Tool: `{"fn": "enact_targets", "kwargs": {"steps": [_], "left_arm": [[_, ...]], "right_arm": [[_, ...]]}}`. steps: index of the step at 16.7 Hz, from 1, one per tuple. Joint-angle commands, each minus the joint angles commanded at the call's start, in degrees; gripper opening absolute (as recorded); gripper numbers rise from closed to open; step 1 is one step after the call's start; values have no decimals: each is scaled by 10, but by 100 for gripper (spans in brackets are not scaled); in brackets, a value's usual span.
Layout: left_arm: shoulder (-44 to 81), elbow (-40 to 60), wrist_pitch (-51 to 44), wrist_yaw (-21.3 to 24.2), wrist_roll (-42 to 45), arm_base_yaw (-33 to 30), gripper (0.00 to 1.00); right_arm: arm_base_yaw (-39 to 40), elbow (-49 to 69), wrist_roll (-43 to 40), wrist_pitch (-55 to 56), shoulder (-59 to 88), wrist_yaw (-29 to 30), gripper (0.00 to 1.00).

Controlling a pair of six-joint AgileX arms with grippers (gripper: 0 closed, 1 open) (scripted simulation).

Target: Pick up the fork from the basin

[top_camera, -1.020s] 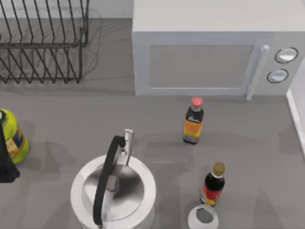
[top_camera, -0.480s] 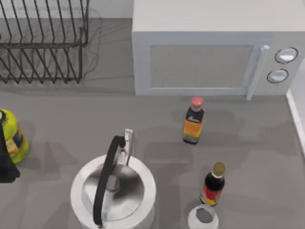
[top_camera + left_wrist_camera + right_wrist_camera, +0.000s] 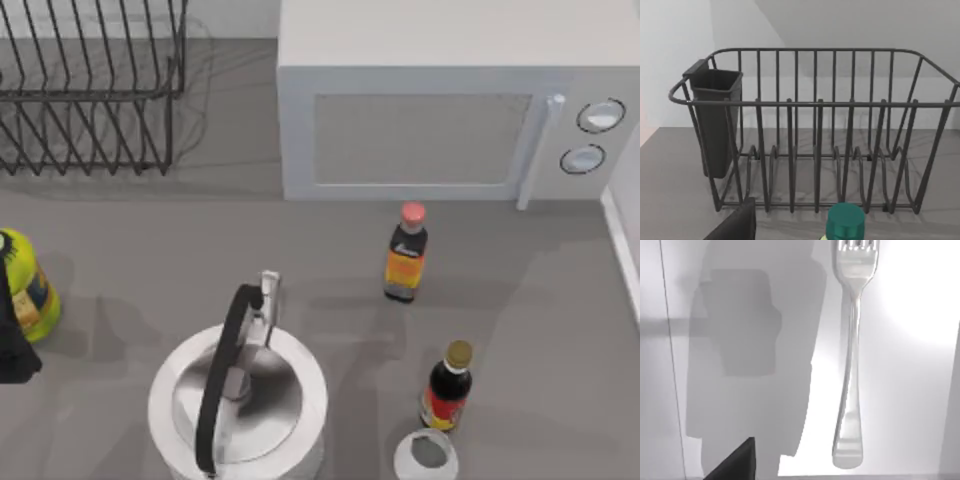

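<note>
while the fork (image 3: 849, 355) lies flat on the pale basin floor (image 3: 910, 390) under the right wrist camera, no contact with it is visible. its tines point toward one edge of that view and its rounded handle end toward the opposite edge, close to the basin wall. a dark corner of the right gripper (image 3: 732, 462) intrudes at the frame edge; whether its fingers are spread or pressed together cannot be told. a broad shadow falls on the basin floor beside the fork.

likely faults from this position:
- the fork is thin and lies flush, so fingers closing too high would probably skate over the handle.
- the polished metal may slip or pivot if it is gripped far from its middle.
- a descent offset toward the shadowed side would close on nothing.
- the basin wall near the handle end may block one finger.

the left arm looks idle at the left edge of the surface (image 3: 520, 300), its wrist camera facing the dish rack (image 3: 815, 130) and a green bottle cap (image 3: 845, 220). its finger state cannot be told either.
</note>
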Motion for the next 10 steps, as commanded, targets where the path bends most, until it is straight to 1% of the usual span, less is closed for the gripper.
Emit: {"fn": "enact_targets", "kwargs": {"steps": [4, 10], "left_arm": [[0, 0, 0, 0, 0, 0, 100], [0, 0, 0, 0, 0, 0, 100]], "right_arm": [[-9, 68, -9, -42, 79, 0, 100], [-7, 69, -9, -42, 84, 0, 100]]}}
